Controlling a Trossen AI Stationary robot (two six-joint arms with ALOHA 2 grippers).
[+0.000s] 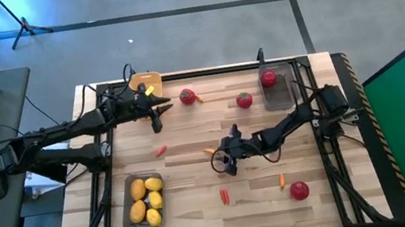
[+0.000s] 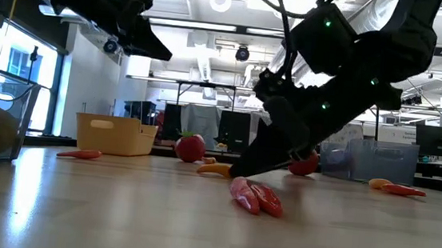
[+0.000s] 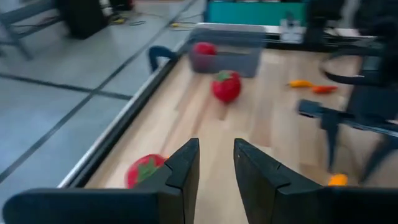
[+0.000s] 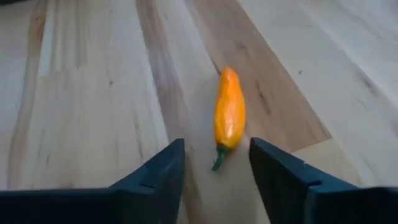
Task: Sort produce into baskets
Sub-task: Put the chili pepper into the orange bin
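Note:
My right gripper hangs low over the middle of the table, open. A small orange carrot-like piece lies just ahead of its fingertips, with its green stem reaching between them. That piece lies on the bare wood. My left gripper hovers near the yellow basket. Its fingers stand slightly apart with nothing between them. One red fruit lies beside them, and another red fruit lies farther off. A third red fruit sits in the grey tray.
A clear tray holding several lemons stands at the front left. Thin red-orange pieces and one more red fruit lie loose on the wood. A black frame rims the table.

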